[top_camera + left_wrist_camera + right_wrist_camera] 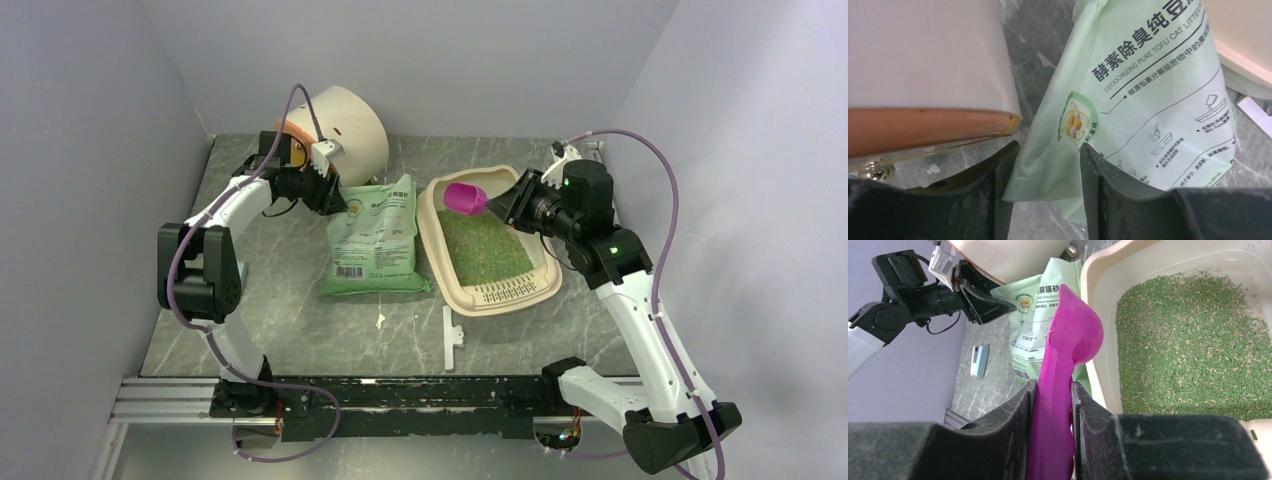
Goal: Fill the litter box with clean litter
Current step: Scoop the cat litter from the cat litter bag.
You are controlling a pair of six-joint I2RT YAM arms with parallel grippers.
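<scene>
The beige litter box (432,225) lies right of centre, with a bed of green clean litter (485,245) inside it, seen close up (1193,345) within the rim (1098,315). My right gripper (505,205) is shut on the handle of a magenta scoop (1068,340), whose bowl (464,198) hangs over the box's far left corner. The light-green litter bag (375,240) lies flat left of the box. My left gripper (1048,145) stands open at the bag's far corner, with that corner (1048,170) between its fingers.
A cream half-cylinder cabinet (345,130) with an orange face stands at the back left, right beside the left gripper (335,200). A white plastic piece (450,337) lies near the front edge. Grey walls close in on both sides.
</scene>
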